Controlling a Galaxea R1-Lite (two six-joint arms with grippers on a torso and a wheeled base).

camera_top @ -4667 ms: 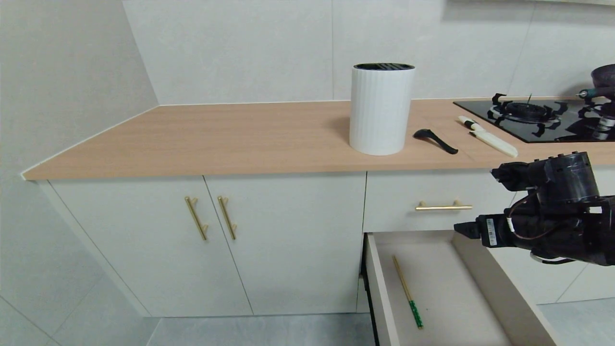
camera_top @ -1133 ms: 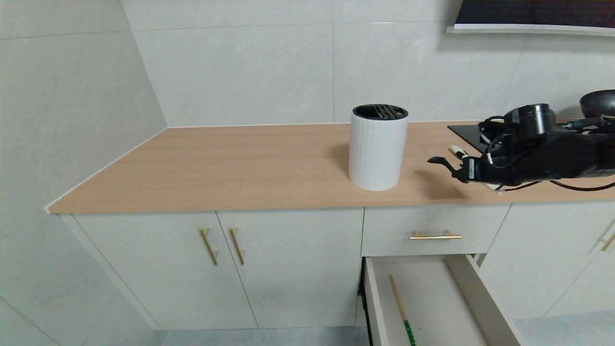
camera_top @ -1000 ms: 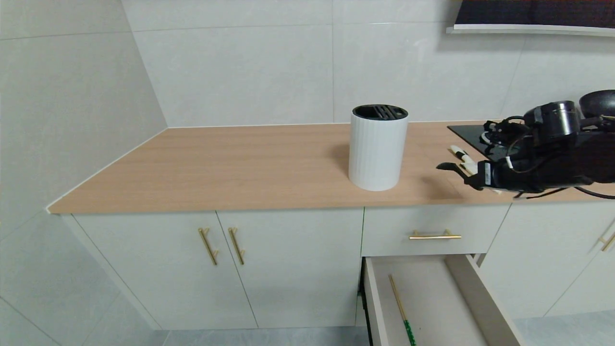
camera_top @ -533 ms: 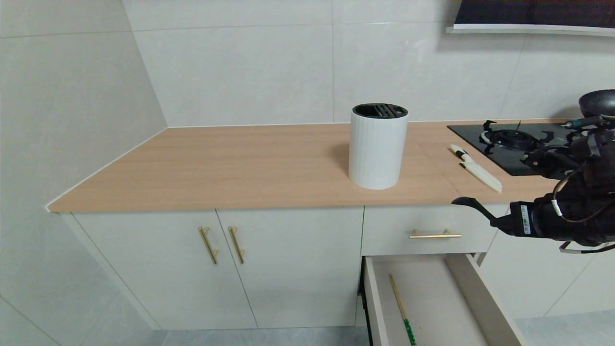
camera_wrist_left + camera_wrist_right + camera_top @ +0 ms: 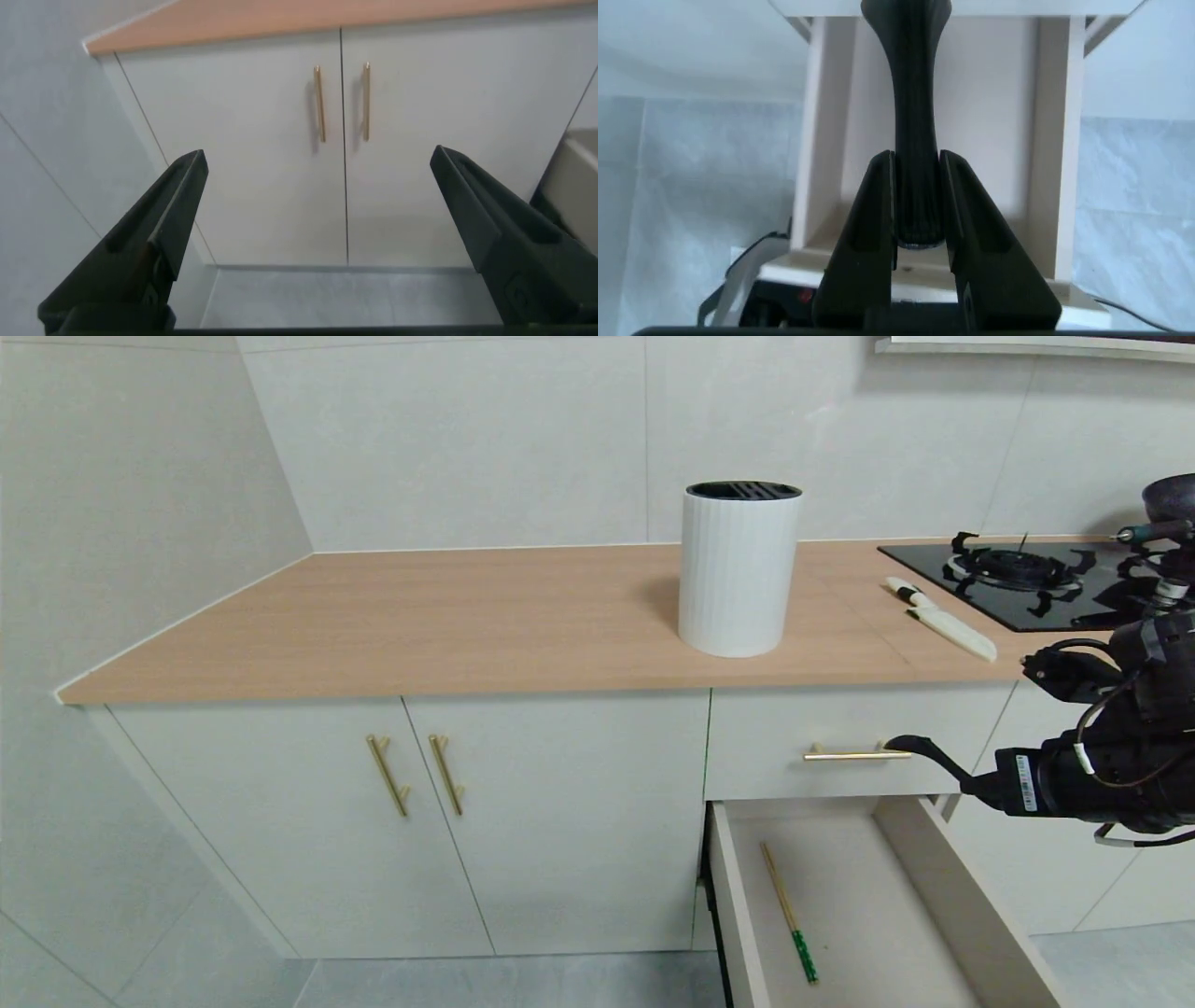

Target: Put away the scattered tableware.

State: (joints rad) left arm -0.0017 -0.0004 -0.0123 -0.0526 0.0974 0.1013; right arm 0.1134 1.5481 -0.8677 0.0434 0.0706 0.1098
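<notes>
A kitchen of pale matte tile and smooth off-white cabinets, topped by a wood-grain desk (image 5: 420,616). Nearest, the lower drawer (image 5: 738,905) stands pulled out, a plain shallow box. Slim wooden chopsticks (image 5: 789,913) with green ends lie lengthwise in it, near its left wall. Above the drawer's right side, the right hand (image 5: 980,782) is clamped on the handle of a slender black spoon (image 5: 920,751), whose bowl juts out ahead of the fingertips. The left hand (image 5: 322,243) is spread wide, facing cabinet doors (image 5: 341,159) with thin brass bar handles. On the desk, a tall white ribbed cylindrical holder (image 5: 738,574) with a black slotted top stands near the front edge. A cream-bladed knife (image 5: 943,621) lies to its right, just beside a glossy black hob (image 5: 1018,574) at the desk's right end.
</notes>
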